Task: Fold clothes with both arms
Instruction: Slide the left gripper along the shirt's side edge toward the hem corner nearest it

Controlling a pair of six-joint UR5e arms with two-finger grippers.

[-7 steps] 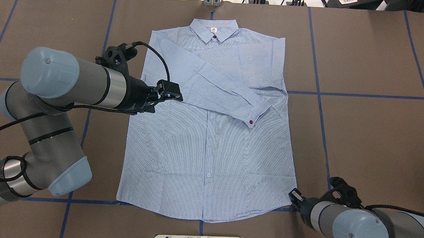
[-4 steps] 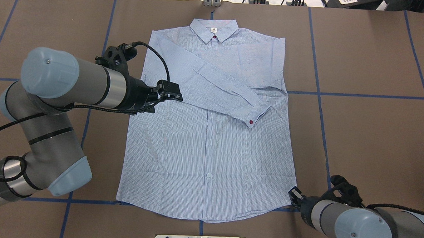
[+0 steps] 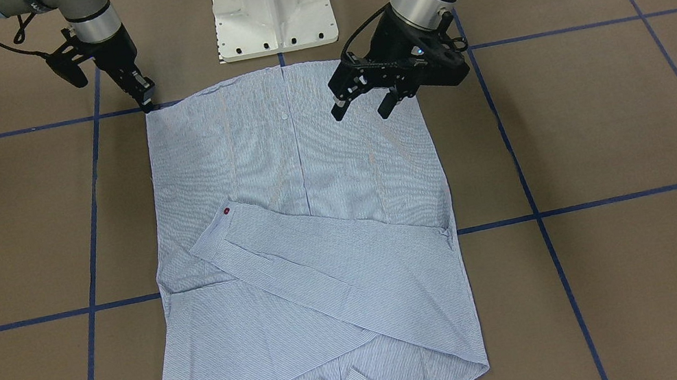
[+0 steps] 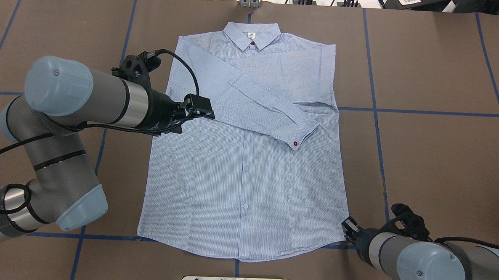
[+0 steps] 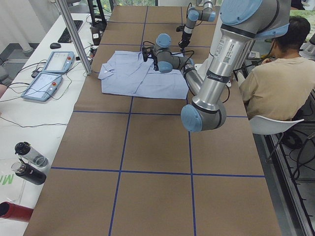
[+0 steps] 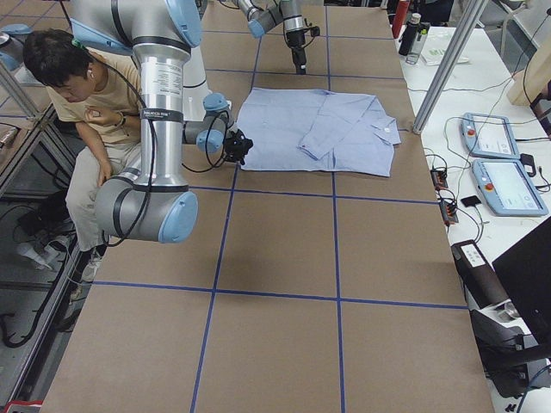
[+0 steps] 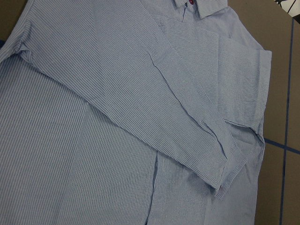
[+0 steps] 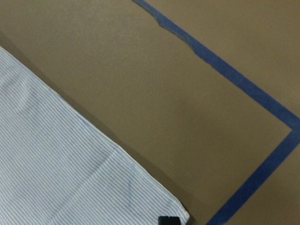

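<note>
Left arm [image 4: 87, 95] jaws apart over shirt [image 4: 248, 178] near its side edge; right arm [image 4: 396, 251] jaws at hem corner, grip unclear.

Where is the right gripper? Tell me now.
In the overhead view the right gripper is low on the right, at the near right hem corner of the shirt.

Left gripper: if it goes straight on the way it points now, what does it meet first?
Probably the shirt: the left gripper, open, tilts down over its front, toward the folded sleeve. Its height is unclear.
</note>
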